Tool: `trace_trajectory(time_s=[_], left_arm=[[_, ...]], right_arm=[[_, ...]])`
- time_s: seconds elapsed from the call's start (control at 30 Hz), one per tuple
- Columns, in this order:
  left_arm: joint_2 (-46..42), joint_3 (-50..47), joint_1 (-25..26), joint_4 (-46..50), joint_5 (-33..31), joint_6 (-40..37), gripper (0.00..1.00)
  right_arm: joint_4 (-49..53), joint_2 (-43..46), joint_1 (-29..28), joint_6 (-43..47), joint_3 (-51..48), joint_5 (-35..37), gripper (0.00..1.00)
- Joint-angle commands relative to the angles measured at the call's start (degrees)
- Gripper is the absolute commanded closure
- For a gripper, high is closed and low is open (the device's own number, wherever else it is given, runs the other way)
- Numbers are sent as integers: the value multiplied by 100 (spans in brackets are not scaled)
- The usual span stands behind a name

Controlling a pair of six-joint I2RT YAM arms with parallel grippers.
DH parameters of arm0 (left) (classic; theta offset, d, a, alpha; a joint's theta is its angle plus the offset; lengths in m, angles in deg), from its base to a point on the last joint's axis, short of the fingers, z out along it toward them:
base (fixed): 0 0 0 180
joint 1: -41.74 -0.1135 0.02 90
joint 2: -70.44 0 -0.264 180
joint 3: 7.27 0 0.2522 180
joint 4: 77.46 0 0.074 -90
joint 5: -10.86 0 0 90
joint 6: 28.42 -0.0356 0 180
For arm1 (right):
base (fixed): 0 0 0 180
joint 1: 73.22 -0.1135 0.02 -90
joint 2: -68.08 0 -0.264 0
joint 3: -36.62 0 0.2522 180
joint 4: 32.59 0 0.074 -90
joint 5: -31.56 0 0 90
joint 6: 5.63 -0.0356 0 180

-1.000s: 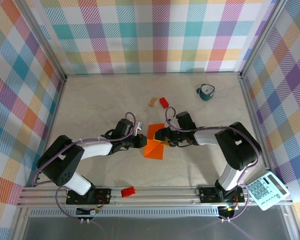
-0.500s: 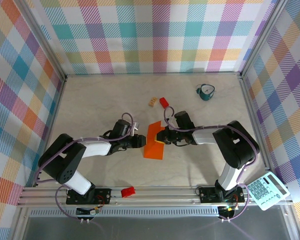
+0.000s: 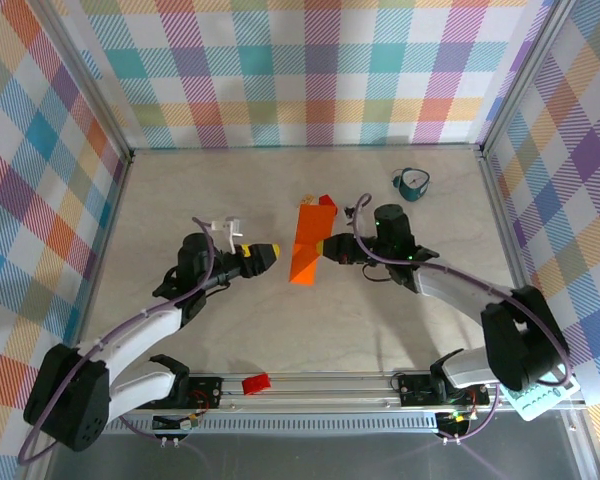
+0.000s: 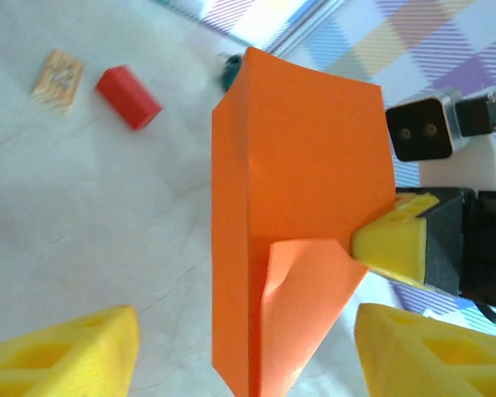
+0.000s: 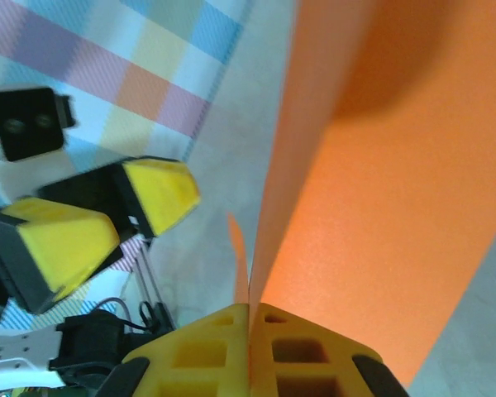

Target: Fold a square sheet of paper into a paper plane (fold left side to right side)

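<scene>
The square sheet of paper (image 3: pixel 307 245) is bright orange and folded into a long narrow shape with a pointed near end; it is held up off the table, tilted. My right gripper (image 3: pixel 326 250) is shut on its right edge, and in the right wrist view the yellow fingers (image 5: pixel 250 347) pinch the paper (image 5: pixel 380 182) flat. My left gripper (image 3: pixel 270 252) hangs open to the paper's left, apart from it. In the left wrist view the paper (image 4: pixel 298 198) rises between and beyond my open left gripper (image 4: pixel 248 364), with a loose flap curling at its lower right.
A small red block (image 4: pixel 128 97) and a tan block (image 4: pixel 58 78) lie on the table beyond the paper. A teal alarm clock stands at the back right. Another red block (image 3: pixel 256 383) sits on the front rail. Plaid walls enclose the table.
My left gripper has opened, let go of the paper and drawn back to the left. My right gripper has shut on the paper and carried it up and towards the far side.
</scene>
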Motion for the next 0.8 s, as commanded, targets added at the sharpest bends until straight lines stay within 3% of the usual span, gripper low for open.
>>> trace_trajectory(time_s=[0.0, 0.1, 0.5, 0.57, 0.77], left_arm=[[-334, -156, -103, -1063, 507, 600, 22], [-480, -189, -103, -1721, 793, 928, 16], [418, 281, -43, -2711, 1779, 1763, 16], [524, 323, -19, -2858, 1865, 1851, 20], [633, 329, -15, -3063, 1835, 1921, 43]], right_arm=[[-754, 376, -6, 117, -32, -293, 100], [-1198, 519, -52, -92, 41, -473, 100], [-1890, 377, -302, -538, 403, -894, 100], [-1894, 320, -311, -570, 430, -910, 100], [-1871, 173, -320, -543, 425, -777, 96]])
